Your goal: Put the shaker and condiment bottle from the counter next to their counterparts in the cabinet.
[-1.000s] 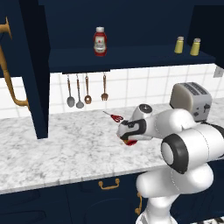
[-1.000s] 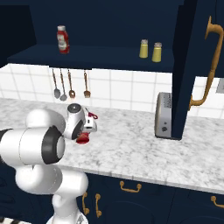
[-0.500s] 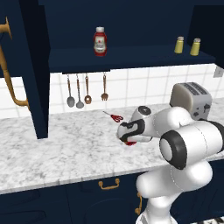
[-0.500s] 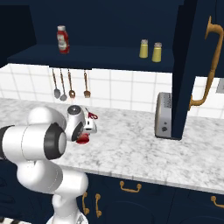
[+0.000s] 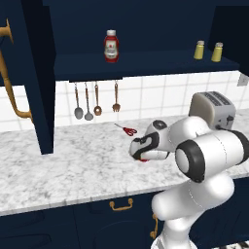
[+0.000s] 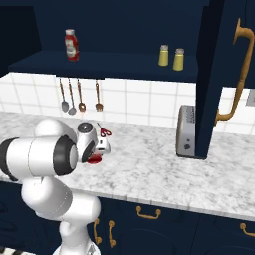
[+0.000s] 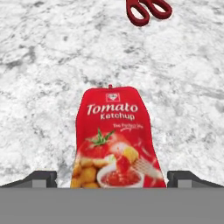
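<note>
The condiment bottle (image 7: 114,135), a flat red pack with a "Tomato Ketchup" label, lies on the marble counter (image 7: 39,65). My gripper (image 7: 117,178) is open and low over it, one fingertip on each side of its near end, not closed on it. In the base views the hand (image 5: 142,150) hides most of the bottle, leaving a red sliver (image 6: 93,160). On the cabinet shelf (image 5: 146,65) stand the plump ketchup bottle (image 5: 111,46) and two small yellow shakers (image 5: 199,50) (image 5: 217,52) side by side; I cannot tell the shaker from its counterpart.
Red-handled scissors (image 7: 148,10) lie just beyond the bottle. A toaster (image 5: 214,109) stands at the right of the counter. Utensils (image 5: 87,102) hang on the tiled wall. Open cabinet doors (image 5: 36,73) (image 6: 214,74) with brass handles flank the shelf.
The hand has eased slightly lower over the bottle. Its jaws have stayed wide open, and nothing else has moved.
</note>
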Robot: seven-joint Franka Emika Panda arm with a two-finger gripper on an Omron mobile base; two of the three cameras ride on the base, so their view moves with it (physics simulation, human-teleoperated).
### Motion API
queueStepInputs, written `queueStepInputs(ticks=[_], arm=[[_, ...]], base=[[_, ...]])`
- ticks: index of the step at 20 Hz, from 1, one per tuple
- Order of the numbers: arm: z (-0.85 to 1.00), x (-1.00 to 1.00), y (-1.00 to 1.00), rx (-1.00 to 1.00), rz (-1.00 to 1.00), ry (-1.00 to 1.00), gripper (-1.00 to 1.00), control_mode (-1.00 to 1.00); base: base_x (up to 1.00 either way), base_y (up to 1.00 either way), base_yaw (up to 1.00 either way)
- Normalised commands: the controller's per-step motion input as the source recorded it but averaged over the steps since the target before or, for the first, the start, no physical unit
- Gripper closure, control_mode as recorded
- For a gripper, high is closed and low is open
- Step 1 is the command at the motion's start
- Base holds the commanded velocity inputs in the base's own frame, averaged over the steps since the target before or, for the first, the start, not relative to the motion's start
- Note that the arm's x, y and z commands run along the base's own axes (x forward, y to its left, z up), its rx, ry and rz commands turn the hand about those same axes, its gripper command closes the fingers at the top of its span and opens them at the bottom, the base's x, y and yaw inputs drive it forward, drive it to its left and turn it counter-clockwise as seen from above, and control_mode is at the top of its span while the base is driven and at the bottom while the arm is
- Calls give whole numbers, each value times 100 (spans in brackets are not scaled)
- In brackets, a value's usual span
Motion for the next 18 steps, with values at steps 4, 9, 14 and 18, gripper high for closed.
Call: queueStepInputs(ticks=[4,9,14,18], arm=[[-17,5,0,0,0,0,-100,-100],[-14,7,0,0,0,0,-100,-100],[-7,5,4,0,0,0,100,-100],[0,0,0,0,0,0,100,-100]], base=[[0,0,0],[0,0,0],[0,0,0],[0,0,0]])
